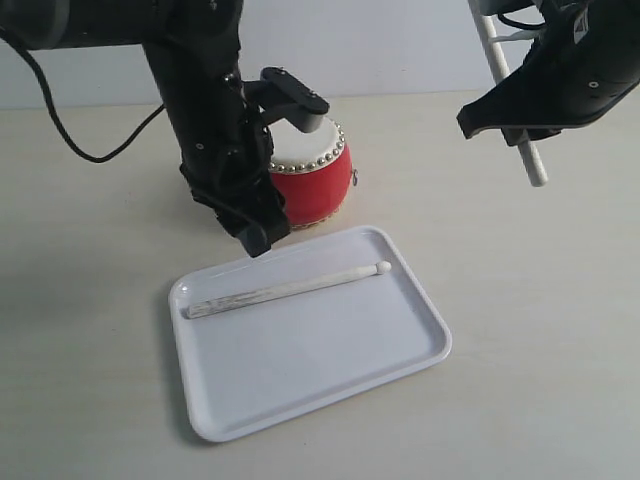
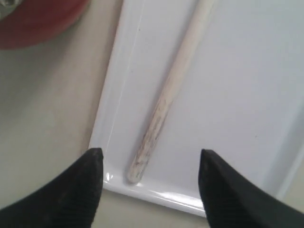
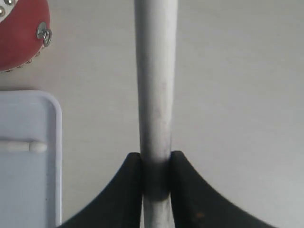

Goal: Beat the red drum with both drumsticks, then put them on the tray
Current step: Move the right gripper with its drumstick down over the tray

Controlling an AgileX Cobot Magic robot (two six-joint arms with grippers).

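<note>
On glossy tray (image 1: pixel 320 360), slim wooden drumstick (image 1: pixel 290 289)

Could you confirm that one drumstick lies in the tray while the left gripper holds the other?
No: the right gripper holds the other drumstick, as the right wrist view shows; the left gripper is open above the tray.

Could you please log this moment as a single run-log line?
left gripper open at rim of flat white plastic tray | pale wooden drumstick lying in tray | right gripper shut on second drumstick aloft
</note>
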